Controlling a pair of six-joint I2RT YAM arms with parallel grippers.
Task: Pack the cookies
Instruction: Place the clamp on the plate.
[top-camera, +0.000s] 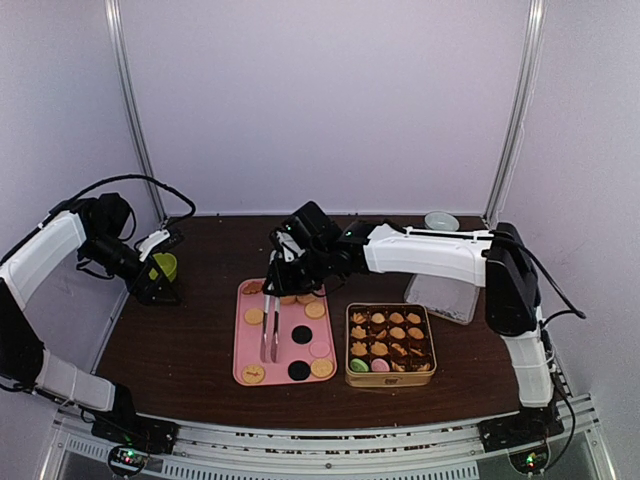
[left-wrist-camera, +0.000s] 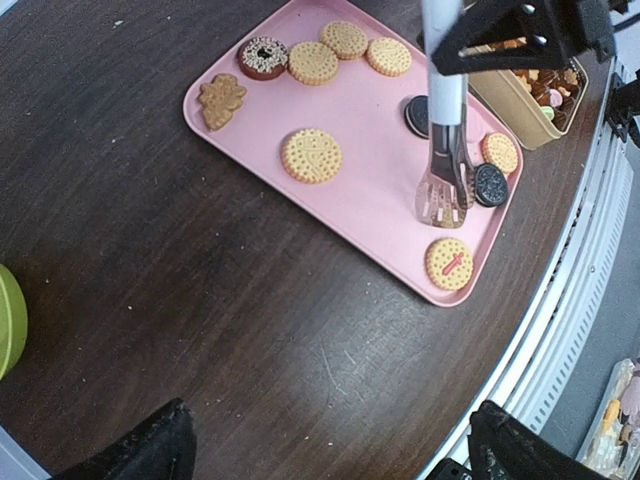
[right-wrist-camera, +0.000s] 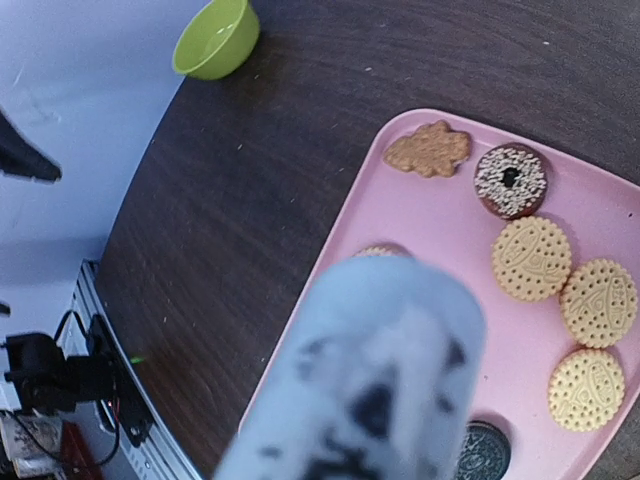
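Several cookies (left-wrist-camera: 311, 155) lie on a pink tray (left-wrist-camera: 370, 200): tan round ones, a chocolate ring (left-wrist-camera: 264, 57), a brown tree shape (right-wrist-camera: 428, 150) and black discs (top-camera: 301, 334). More cookies fill a gold box (top-camera: 390, 343) to the tray's right. My right gripper (top-camera: 290, 262) is shut on metal tongs (left-wrist-camera: 445, 150), which hang upright over the tray. Their tips are close together beside a black cookie (left-wrist-camera: 490, 185), with nothing seen between them. The blurred tong handle (right-wrist-camera: 390, 380) hides the right fingers in the right wrist view. My left gripper (left-wrist-camera: 335, 450) is open over bare table, left of the tray.
A green bowl (top-camera: 165, 266) sits at the far left by the left gripper. A clear plastic container (top-camera: 445, 295) lies behind the box on the right, with a small grey dish (top-camera: 441, 220) at the back. The table's near edge runs close to the tray (top-camera: 243, 340).
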